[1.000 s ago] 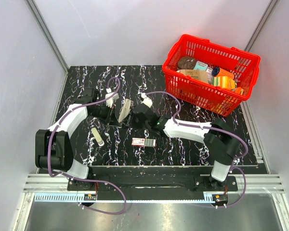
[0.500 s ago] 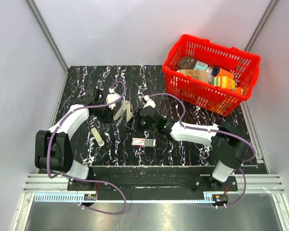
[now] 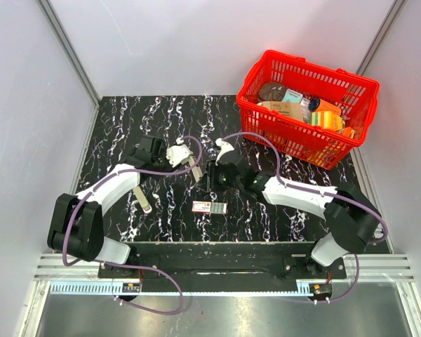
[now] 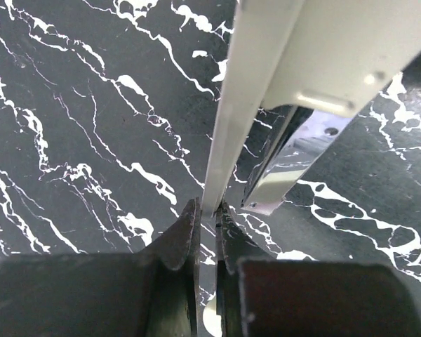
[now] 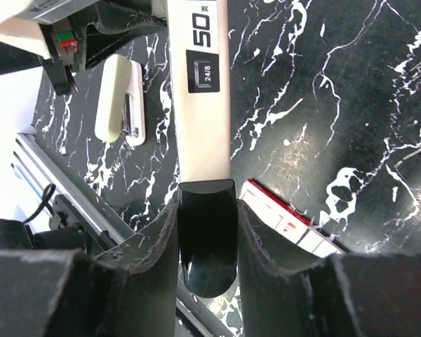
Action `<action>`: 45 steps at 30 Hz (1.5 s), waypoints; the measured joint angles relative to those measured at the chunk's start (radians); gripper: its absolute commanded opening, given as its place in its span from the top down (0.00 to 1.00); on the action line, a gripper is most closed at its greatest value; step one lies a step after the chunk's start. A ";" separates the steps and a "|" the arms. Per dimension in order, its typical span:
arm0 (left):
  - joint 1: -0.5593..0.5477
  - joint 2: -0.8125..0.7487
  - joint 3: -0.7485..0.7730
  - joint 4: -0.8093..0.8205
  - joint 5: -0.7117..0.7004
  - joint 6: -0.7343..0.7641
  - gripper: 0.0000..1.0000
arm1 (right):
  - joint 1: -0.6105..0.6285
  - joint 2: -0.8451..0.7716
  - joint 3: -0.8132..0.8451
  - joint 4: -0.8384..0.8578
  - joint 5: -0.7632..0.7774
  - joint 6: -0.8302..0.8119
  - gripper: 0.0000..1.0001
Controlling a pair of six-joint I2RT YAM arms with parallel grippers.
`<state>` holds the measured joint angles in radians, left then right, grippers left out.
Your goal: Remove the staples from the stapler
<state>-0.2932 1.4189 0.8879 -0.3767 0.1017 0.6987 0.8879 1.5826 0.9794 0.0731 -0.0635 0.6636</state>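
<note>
The right gripper point(image 5: 207, 210) is shut tight on the black end of the stapler point(image 5: 200, 126), which sticks straight out ahead of it. The left gripper point(image 4: 207, 210) pinches the stapler's thin pale lid. A shiny metal part point(image 4: 284, 168) hangs just right of its fingers. A red-and-white box point(image 5: 288, 228) lies beside the right fingers.

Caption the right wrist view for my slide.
The right gripper clamps the stapler by its black end, cream body marked 24/8 reaching away, a red-and-white box lying beside on the table.
</note>
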 measured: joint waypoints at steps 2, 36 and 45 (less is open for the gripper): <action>-0.012 0.000 -0.014 0.016 -0.032 0.018 1.00 | -0.005 -0.020 -0.019 -0.011 -0.009 -0.022 1.00; -0.106 -0.034 0.106 -0.176 0.225 -0.312 0.96 | -0.011 -0.035 0.047 -0.048 0.068 -0.069 1.00; -0.101 -0.031 0.254 -0.313 0.380 -0.370 0.85 | -0.018 0.005 0.121 -0.054 0.080 -0.057 1.00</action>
<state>-0.3946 1.3876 1.1423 -0.6895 0.4820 0.3290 0.8696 1.5871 1.1004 0.0189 0.0170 0.6064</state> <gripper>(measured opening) 0.105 0.379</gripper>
